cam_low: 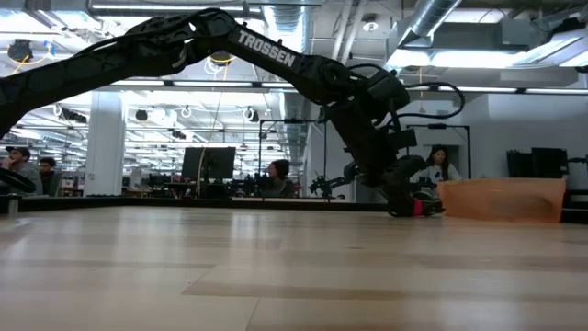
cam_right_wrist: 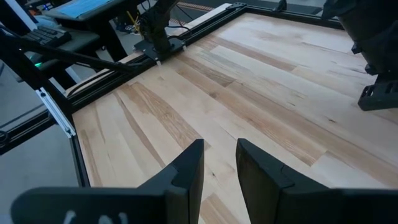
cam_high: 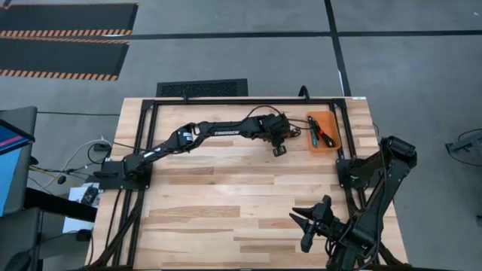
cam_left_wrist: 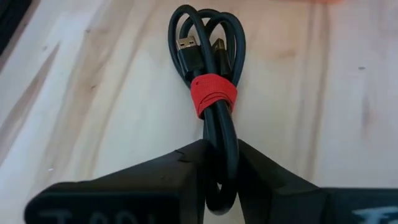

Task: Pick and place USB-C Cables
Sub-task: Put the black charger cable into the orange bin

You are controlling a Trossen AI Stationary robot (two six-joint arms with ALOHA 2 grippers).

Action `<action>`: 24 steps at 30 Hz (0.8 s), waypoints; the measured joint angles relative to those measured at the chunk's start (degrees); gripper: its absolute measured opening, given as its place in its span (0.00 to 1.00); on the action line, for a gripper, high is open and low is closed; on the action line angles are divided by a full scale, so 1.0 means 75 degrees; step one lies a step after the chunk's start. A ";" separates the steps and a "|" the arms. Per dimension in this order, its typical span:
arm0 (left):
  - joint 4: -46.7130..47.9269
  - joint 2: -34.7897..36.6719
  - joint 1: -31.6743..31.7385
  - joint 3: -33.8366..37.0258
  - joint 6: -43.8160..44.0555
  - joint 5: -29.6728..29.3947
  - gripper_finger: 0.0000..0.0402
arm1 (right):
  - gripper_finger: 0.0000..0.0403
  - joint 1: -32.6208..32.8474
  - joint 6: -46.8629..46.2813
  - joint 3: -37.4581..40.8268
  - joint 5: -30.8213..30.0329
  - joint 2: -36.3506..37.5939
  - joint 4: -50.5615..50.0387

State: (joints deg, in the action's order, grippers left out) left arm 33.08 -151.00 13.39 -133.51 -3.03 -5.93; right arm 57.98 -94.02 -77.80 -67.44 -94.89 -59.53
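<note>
Slippage worries me: my left end effector (cam_left_wrist: 221, 163) pinches only the tail loop of the black cable with red tie (cam_left_wrist: 208, 93), near the counter's far edge beside the orange tray (cam_high: 324, 132); it could snag.

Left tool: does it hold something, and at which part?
Yes. The left tool is shut on the black cable with the red band, gripping the looped end below that band. The right tool holds nothing.

The table (cam_high: 226, 196) is a light wooden slab top with a black frame along its edges. An orange tray (cam_high: 324, 132) rests on it at the far right. A black cable with a red band (cam_left_wrist: 208, 93) lies on the wood just left of the tray.
</note>
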 joint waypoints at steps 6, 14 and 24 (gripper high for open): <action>-0.0003 0.0000 -0.0196 0.0000 -0.0056 -0.0001 0.09 | 0.29 0.0000 0.0000 0.0000 0.0002 0.0000 0.0002; 0.0295 0.0000 -0.0507 -0.0108 -0.0691 0.0017 0.10 | 0.29 0.0000 0.0004 0.0000 0.0009 0.0000 0.0003; 0.0088 0.0321 -0.1038 -0.0201 -0.1851 0.1380 0.09 | 0.29 0.0000 0.0005 0.0000 0.0010 -0.0003 0.0008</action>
State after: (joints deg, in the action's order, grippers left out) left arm 33.74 -148.59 5.60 -135.02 -16.91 4.43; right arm 57.98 -93.98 -77.80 -67.37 -94.91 -59.47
